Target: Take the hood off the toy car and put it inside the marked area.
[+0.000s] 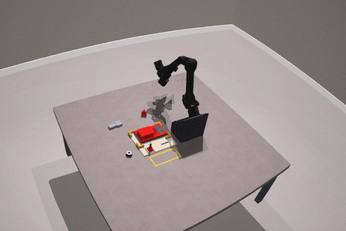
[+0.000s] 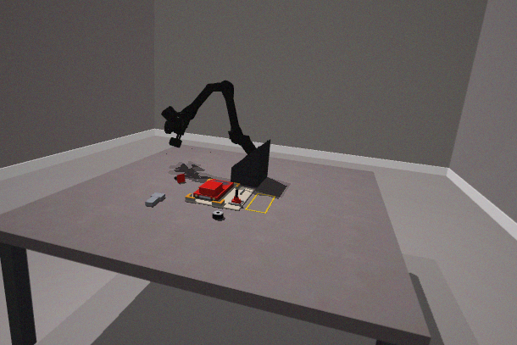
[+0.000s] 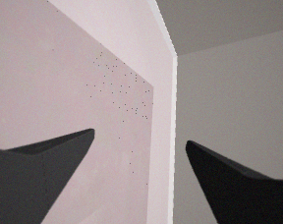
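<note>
The red toy car (image 1: 151, 133) (image 2: 213, 189) sits between orange corner pieces on a cream board (image 1: 160, 147) (image 2: 230, 207). It has a raised red block and a grey patch toward the dark panel; which part is the hood I cannot tell. A small red piece with a black stem (image 1: 150, 148) (image 2: 236, 199) stands on the board. The marked area, a yellow outline (image 1: 156, 166) (image 2: 266, 212), lies beside the board, with nothing inside it. My gripper (image 1: 163, 81) (image 2: 175, 141) (image 3: 141, 139) is open and empty, high above the table, beyond the car. The wrist view shows neither car nor outline.
A dark upright panel (image 1: 190, 128) (image 2: 254, 164) stands at the arm's base, close to the board. A small red block (image 1: 144, 113) (image 2: 180, 178), a grey stepped block (image 1: 115, 125) (image 2: 155, 199) and a black-and-white wheel (image 1: 129, 154) (image 2: 218, 214) lie around the board.
</note>
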`<state>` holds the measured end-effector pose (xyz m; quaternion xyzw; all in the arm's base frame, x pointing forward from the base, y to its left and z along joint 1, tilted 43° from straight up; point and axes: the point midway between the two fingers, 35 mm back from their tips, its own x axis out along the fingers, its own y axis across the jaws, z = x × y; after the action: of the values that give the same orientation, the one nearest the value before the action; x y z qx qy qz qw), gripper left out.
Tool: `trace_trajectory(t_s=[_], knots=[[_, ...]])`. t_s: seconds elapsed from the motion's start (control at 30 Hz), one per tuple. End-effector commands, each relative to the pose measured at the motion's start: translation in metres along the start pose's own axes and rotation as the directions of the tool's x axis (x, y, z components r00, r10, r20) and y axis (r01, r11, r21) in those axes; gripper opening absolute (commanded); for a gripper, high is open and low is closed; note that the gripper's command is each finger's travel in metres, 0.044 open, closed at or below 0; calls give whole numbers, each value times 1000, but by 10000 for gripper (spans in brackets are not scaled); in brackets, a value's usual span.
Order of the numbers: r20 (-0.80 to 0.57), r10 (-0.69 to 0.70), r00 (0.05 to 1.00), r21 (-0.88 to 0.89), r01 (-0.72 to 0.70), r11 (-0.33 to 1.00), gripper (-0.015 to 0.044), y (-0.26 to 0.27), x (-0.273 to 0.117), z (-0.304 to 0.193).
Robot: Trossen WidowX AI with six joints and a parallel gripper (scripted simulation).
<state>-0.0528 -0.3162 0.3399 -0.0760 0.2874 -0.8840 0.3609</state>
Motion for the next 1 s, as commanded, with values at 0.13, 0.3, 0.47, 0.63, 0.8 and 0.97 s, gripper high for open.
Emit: trace_trajectory(t_s=[0.13, 0.3, 0.47, 0.63, 0.8, 0.97], knots=[[41, 335, 941, -165, -324, 932, 440, 113, -58, 12], [49, 528, 848, -287, -495, 820, 440, 174, -121, 8], [13, 675, 737, -423, -608, 672, 440, 221, -191, -12], [-57, 777, 627, -565, -662, 492, 440, 253, -265, -48], [-139, 832, 537, -693, -653, 306, 440, 264, -337, -96], [-219, 849, 481, -806, -579, 120, 440, 256, -401, -154]])
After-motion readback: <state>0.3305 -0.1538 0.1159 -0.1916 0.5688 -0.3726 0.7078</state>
